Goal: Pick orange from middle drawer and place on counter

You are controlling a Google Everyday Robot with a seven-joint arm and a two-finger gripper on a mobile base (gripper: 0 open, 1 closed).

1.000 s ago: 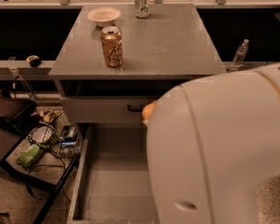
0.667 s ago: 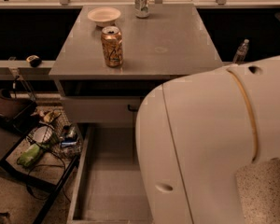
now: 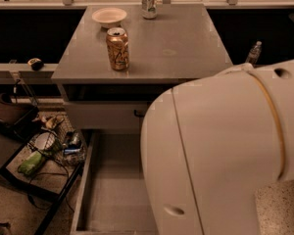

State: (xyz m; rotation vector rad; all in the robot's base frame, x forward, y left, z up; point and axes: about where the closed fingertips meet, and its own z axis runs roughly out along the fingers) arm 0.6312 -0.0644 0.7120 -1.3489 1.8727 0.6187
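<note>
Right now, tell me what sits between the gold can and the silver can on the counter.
Nothing: the camera view shows bare counter between the gold can and the silver can. The gripper is not in view; the white arm fills the lower right.

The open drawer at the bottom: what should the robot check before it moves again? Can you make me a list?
1. Is the middle drawer pulled open? ok.
2. Is the orange in sight? cannot tell: the drawer floor that shows is bare, and the white arm covers its right side.
3. Where is the gripper? cannot tell: it is out of view, hidden behind the arm.
4. Is there a free spot on the counter? ok: its right half is bare.
5. Are things on the counter out of the way? ok: the gold can, the bowl and the silver can stand at the left and back.
</note>
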